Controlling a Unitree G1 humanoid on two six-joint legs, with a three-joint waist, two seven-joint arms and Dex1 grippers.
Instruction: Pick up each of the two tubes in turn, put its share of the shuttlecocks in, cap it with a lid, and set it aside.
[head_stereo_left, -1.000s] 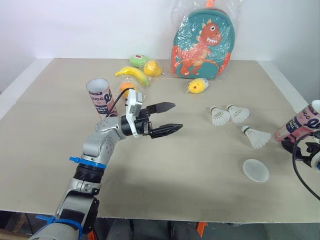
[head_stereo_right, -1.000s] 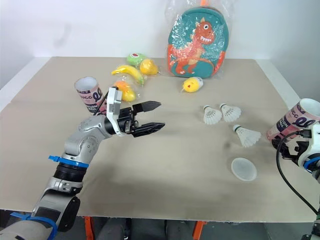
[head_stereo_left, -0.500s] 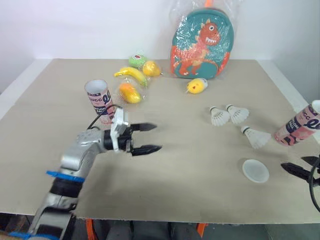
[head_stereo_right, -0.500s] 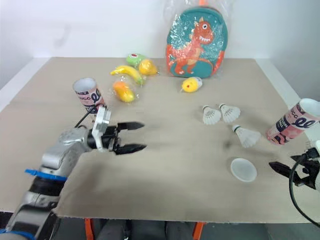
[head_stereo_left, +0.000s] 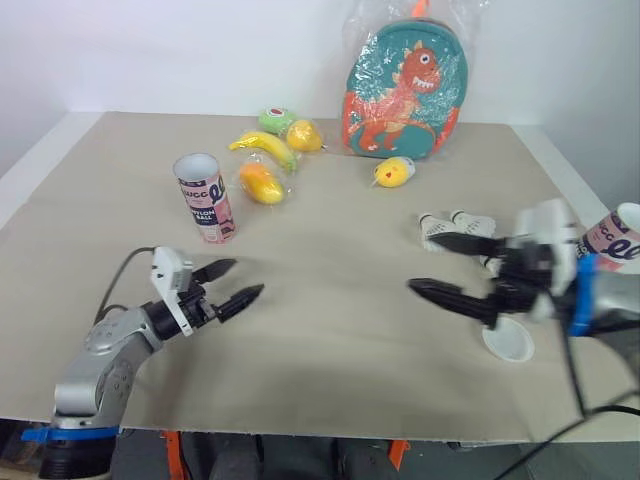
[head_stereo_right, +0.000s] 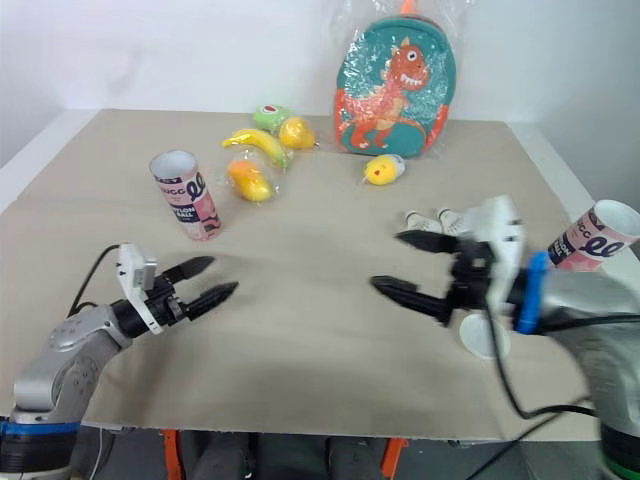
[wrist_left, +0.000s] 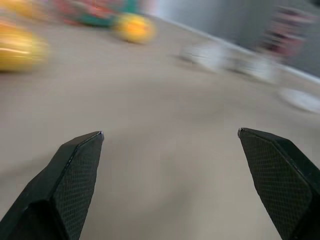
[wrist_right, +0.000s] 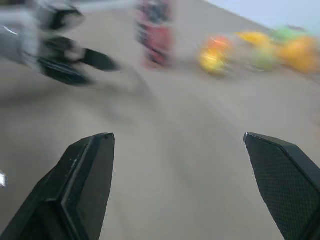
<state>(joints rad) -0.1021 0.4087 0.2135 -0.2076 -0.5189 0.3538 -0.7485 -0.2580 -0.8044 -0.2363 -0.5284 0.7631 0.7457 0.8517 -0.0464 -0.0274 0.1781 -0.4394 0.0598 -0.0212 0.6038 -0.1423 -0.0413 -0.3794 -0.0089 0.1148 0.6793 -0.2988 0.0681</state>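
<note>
One pink-and-white tube (head_stereo_left: 204, 197) stands upright at the left, mouth open. The other tube (head_stereo_left: 613, 236) leans at the table's right edge, behind my right arm. Three shuttlecocks (head_stereo_left: 433, 226) (head_stereo_left: 478, 221) lie right of centre; my right arm covers most of the nearest one. A white lid (head_stereo_left: 510, 343) lies near the front right, partly under that arm. My left gripper (head_stereo_left: 232, 283) hovers open and empty in front of the upright tube. My right gripper (head_stereo_left: 422, 264) is open and empty over the table, just left of the shuttlecocks. The right wrist view shows the left gripper (wrist_right: 75, 60) and the upright tube (wrist_right: 157, 35), blurred.
A dinosaur backpack (head_stereo_left: 405, 85) in plastic stands at the back. Bagged toy fruit lies behind the upright tube: a banana (head_stereo_left: 265, 150), an orange piece (head_stereo_left: 260, 183), a lemon (head_stereo_left: 305, 135), a green piece (head_stereo_left: 277, 121). A yellow toy (head_stereo_left: 395, 172) sits near the backpack.
My left gripper has drawn back toward the front left, away from the table's middle. My right gripper moved away from the right tube and swung in leftward, past the lid and shuttlecocks.
</note>
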